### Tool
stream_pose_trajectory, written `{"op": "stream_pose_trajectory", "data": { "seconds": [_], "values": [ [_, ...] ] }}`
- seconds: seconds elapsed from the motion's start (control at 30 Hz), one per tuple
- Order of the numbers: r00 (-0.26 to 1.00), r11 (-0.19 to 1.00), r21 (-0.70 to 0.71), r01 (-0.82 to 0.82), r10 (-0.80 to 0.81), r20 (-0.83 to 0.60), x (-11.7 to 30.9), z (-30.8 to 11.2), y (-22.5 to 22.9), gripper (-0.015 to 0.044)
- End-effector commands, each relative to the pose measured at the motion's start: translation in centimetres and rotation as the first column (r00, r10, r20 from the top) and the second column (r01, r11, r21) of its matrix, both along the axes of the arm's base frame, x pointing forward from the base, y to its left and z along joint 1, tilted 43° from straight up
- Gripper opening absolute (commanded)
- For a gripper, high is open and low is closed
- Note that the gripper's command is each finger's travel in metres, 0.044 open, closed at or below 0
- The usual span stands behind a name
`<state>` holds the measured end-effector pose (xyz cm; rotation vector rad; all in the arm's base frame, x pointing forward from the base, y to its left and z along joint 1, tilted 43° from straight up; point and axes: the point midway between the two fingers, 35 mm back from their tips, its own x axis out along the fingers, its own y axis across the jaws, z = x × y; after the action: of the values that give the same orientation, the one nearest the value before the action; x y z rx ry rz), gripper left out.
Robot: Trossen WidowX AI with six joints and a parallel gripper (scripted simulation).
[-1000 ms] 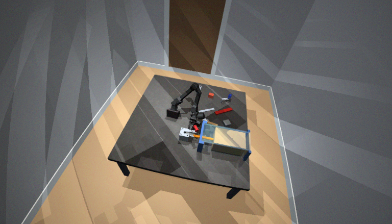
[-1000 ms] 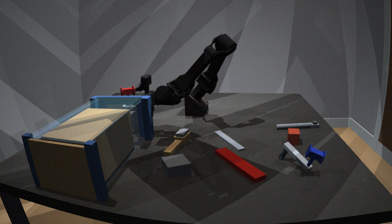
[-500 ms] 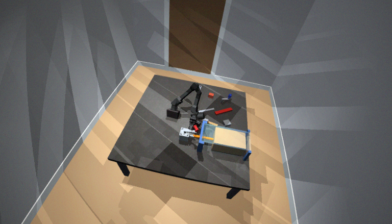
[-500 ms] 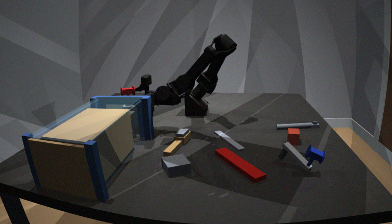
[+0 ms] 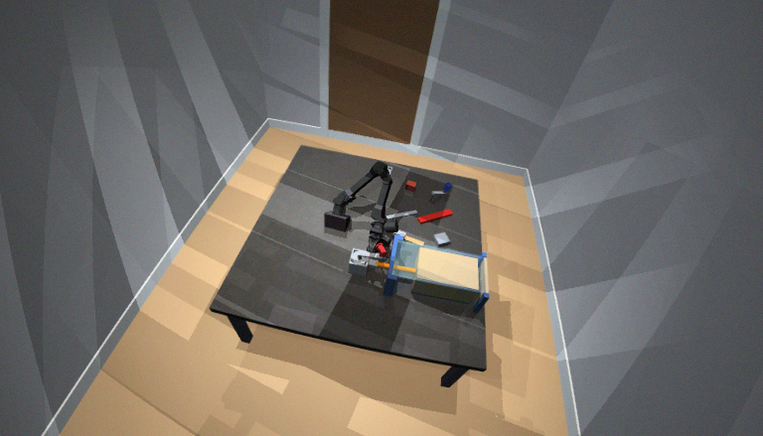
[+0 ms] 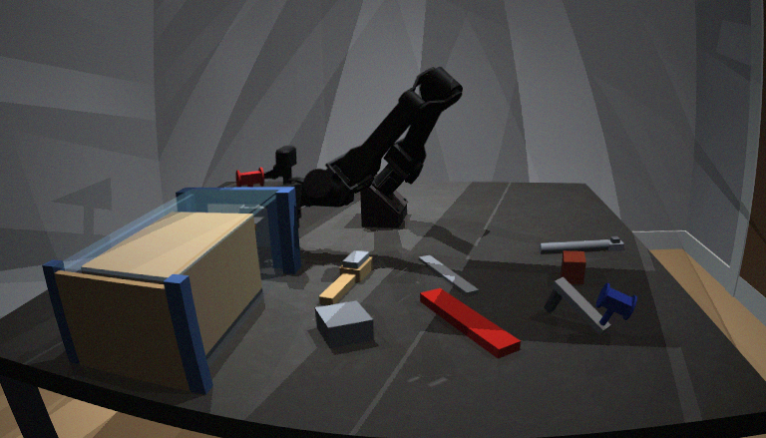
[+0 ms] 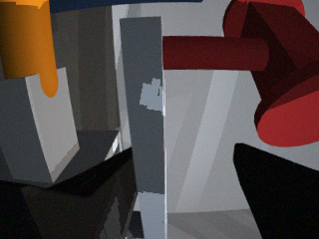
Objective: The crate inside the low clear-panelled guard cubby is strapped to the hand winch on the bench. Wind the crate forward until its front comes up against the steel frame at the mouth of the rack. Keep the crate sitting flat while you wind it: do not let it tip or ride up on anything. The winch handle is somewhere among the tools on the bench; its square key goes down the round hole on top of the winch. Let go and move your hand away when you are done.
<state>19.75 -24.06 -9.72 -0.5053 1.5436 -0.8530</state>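
The winch is a grey block in front of the rack mouth. The red-knobbed winch handle has its grey arm over the winch top; its key end is hidden. My gripper is partly open, its fingers either side of the handle's grey arm in the wrist view, not clamped on it. An orange strap runs from the winch to the crate. The tan crate sits flat in the clear-panelled cubby, its front a gap behind the blue frame.
Beside the cubby lie a wooden mallet and a grey block. Further off are a red bar, a grey strip, a brick-red block, a grey rod and a blue-knobbed crank.
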Motion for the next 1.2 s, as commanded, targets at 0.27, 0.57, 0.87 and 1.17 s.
{"op": "stream_pose_trajectory", "data": {
  "seconds": [0.27, 0.57, 0.87, 1.17],
  "values": [
    [1.0, 1.0, 0.014, 0.001, -0.001, 0.007, 0.0, -0.5, 0.3, 0.024],
    [1.0, 1.0, 0.014, 0.001, -0.001, 0.007, 0.0, -0.5, 0.3, 0.024],
    [1.0, 1.0, 0.014, 0.001, -0.001, 0.007, 0.0, -0.5, 0.3, 0.024],
    [1.0, 1.0, -0.001, 0.0, 0.0, 0.0, -0.2, 0.6, -0.5, 0.024]
  ]
}}
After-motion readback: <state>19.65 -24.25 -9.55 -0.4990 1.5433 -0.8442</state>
